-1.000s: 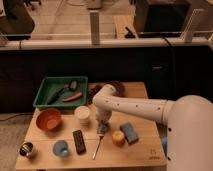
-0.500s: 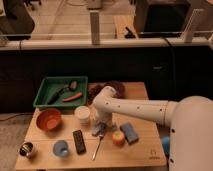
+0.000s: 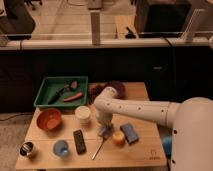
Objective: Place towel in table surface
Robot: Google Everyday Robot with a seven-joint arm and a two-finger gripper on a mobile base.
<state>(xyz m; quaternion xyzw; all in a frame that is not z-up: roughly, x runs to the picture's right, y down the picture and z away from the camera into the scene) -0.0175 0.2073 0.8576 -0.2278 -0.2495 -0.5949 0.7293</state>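
the gripper (image 3: 103,127) is held low over the wooden table (image 3: 135,155); its grip i cannot tell

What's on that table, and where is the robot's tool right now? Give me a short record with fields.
tool: down at the middle of the table, between cup and sponge
tray: green, back left
bowl: orange, left, in front of tray
cup: white, right of bowl
remote: dark, front
sponge: blue, right of tool
cloth: dark red, at the back behind the arm; may be the towel
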